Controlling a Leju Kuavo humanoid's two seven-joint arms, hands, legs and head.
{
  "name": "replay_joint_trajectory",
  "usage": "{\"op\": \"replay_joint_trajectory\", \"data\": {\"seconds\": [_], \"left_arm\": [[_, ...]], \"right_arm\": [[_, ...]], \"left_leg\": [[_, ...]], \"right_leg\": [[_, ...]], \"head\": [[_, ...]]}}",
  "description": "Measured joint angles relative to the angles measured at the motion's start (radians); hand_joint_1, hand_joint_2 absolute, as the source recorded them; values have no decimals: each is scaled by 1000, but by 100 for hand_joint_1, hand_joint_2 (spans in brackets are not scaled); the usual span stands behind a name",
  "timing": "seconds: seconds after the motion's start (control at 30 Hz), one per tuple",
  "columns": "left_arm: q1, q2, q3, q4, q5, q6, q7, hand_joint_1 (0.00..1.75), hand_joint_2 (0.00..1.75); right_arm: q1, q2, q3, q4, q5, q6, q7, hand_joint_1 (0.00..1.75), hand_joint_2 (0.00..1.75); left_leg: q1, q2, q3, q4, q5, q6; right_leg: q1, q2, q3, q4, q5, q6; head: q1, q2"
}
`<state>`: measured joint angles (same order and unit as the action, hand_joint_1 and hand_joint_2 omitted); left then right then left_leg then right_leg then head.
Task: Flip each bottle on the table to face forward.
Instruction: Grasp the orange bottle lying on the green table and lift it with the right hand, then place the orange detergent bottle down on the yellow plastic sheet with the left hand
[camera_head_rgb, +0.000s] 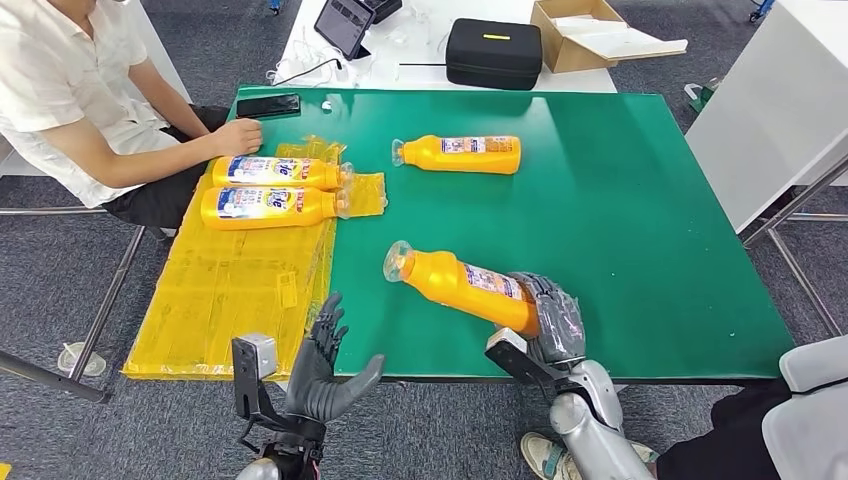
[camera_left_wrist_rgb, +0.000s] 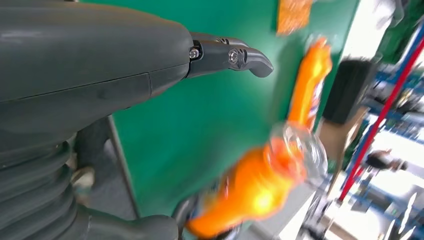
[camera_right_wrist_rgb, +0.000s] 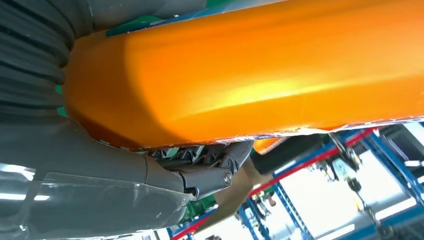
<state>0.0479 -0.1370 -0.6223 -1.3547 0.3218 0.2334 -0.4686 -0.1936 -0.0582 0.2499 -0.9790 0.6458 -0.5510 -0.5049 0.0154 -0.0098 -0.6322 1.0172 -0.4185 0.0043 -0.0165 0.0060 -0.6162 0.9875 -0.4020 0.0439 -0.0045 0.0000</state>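
Head view shows our right robot hand (camera_head_rgb: 552, 318) wrapped around the base end of an orange bottle (camera_head_rgb: 462, 283), which is tilted with its clear cap end toward the left, over the near part of the green bench (camera_head_rgb: 640, 230). Our left robot hand (camera_head_rgb: 325, 368) is released, its fingers spread and holding nothing, hovering at the bench's near edge beside the yellow plastic sheet (camera_head_rgb: 240, 290). A second orange bottle (camera_head_rgb: 462, 154) lies on its side farther back on the green surface, label up, cap to the left. Two more bottles lie side by side on the yellow sheet, the back one (camera_head_rgb: 278, 171) and the front one (camera_head_rgb: 270, 206), caps pointing right. A seated person's hand (camera_head_rgb: 238, 135) rests on the bench just behind those two, near a black phone (camera_head_rgb: 268, 105). In the right wrist view the held bottle's orange body (camera_right_wrist_rgb: 260, 75) lies pressed against our palm, with dark fingers (camera_right_wrist_rgb: 210, 172) curled under it
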Motion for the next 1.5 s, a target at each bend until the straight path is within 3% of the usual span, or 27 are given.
{"op": "replay_joint_trajectory", "data": {"seconds": [0.4, 0.6, 0.97, 1.37, 1.5], "left_arm": [[6, 5, 1, -79, -53, 82, -86, 0, 175], [7, 5, 2, -103, -37, 72, -73, 0, 175], [-42, -21, -1, -87, 127, -74, 16, 0, 175], [-63, -22, 3, -83, 124, -56, -1, 0, 175], [-93, -31, 9, -82, 91, -17, -52, 0, 175]], "right_arm": [[27, 35, -20, -52, -35, -6, -11, 140, 175], [36, 68, -17, -66, -34, 9, -29, 142, 175], [-38, 172, 165, -21, -95, 52, -103, 148, 175], [-64, 187, 232, 2, -125, 49, -109, 147, 175], [-85, 198, 264, 34, -160, 82, -136, 142, 175]], "left_leg": [[0, 0, -1, 0, 0, 0], [0, 0, -1, 0, 0, 0], [0, 0, -2, 0, 1, -1], [0, 0, -3, 0, 1, -1], [0, 0, -3, 0, 1, -1]], "right_leg": [[0, 0, -1, 0, 0, 0], [0, 0, -1, 0, 0, 0], [0, 0, -3, 0, 0, 0], [0, 0, -3, 0, 0, 0], [0, 0, -3, 0, 0, 0]], "head": [[0, 0], [0, 0], [0, 0], [0, 0], [0, 0]]}}
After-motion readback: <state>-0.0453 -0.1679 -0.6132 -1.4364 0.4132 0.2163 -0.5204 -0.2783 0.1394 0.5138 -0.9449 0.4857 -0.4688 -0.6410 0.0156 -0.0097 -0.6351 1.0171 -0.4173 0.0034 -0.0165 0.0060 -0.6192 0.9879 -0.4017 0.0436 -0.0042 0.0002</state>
